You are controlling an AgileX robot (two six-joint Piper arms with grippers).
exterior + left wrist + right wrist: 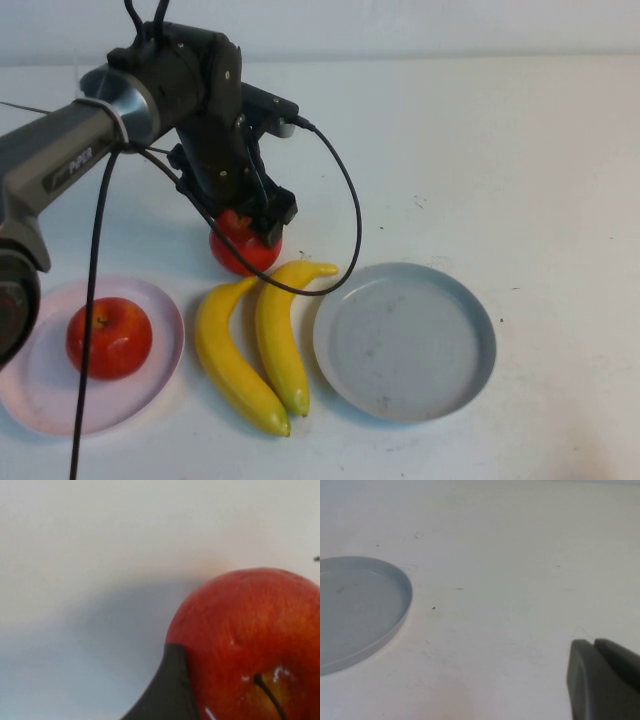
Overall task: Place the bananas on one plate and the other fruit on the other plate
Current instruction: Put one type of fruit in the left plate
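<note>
My left gripper (252, 226) reaches down from the left onto a red apple (243, 250) that sits on the table just behind the bananas. In the left wrist view one dark finger (172, 685) presses against the apple's (245, 625) side; the other finger is out of frame. A second red apple (109, 337) lies on the pale pink plate (45, 400) at front left. Two yellow bananas (235, 360) (280, 335) lie side by side on the table between the plates. The grey-blue plate (405, 340) holds nothing. My right gripper (594, 641) is shut and empty, low over bare table beside the grey-blue plate (360, 605).
The left arm's black cable (345, 215) loops down over the bananas' far tips. The white table (520, 150) stretches bare to the right and behind the grey-blue plate.
</note>
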